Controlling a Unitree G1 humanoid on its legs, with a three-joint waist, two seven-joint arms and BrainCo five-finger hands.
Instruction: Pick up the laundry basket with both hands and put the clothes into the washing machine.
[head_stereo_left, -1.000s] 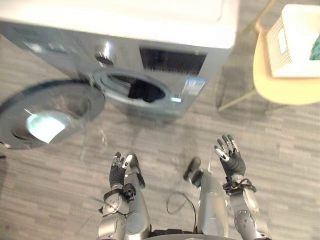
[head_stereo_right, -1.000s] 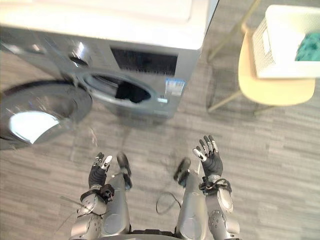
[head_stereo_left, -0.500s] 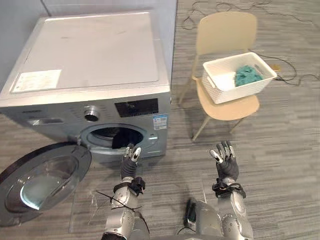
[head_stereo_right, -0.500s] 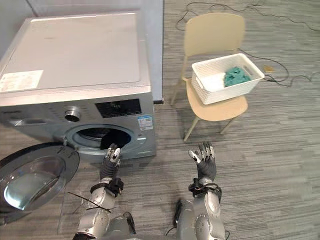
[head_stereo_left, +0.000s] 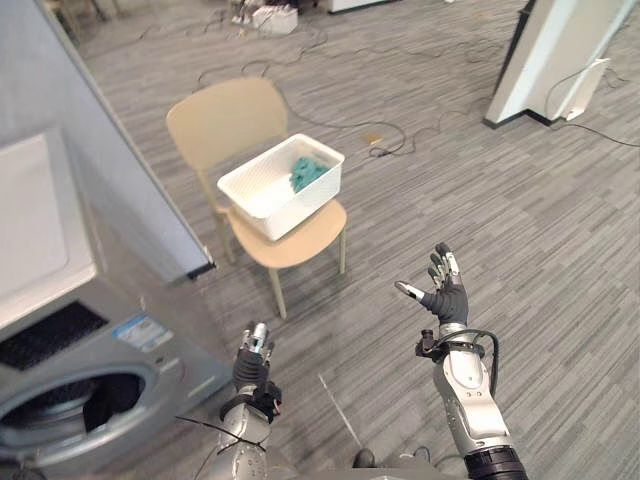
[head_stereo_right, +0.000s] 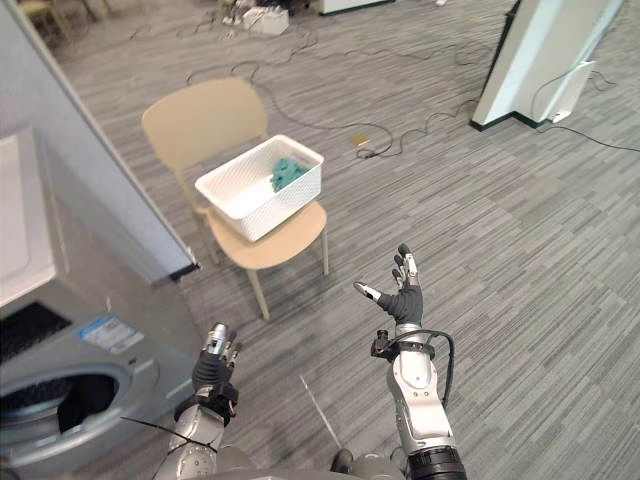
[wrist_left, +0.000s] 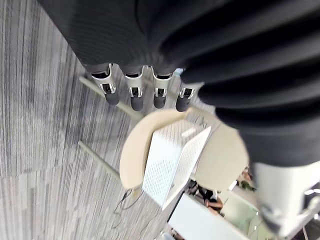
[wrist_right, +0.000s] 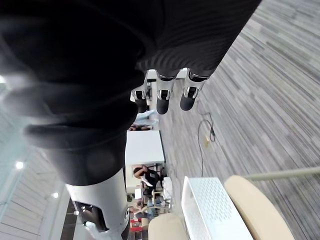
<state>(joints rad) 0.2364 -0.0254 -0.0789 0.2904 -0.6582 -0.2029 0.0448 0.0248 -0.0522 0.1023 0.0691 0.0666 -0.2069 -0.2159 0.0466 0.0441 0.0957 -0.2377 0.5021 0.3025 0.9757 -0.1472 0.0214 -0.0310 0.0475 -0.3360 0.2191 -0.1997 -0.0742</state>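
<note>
The laundry basket (head_stereo_left: 270, 192), with green clothes (head_stereo_left: 308, 172) inside, is set on the chair (head_stereo_left: 312, 231) near the washing machine (head_stereo_left: 70, 330), well apart from the left hand (head_stereo_left: 253, 360) and right hand (head_stereo_left: 447, 296), which are held up empty with fingers straight, likely ready for both its sides.

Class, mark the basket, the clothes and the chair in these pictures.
basket (head_stereo_left: 305, 205), left eye view, on its near side wall.
clothes (head_stereo_left: 308, 171), left eye view, middle of the teal heap.
chair (head_stereo_left: 215, 115), left eye view, on its backrest.
</note>
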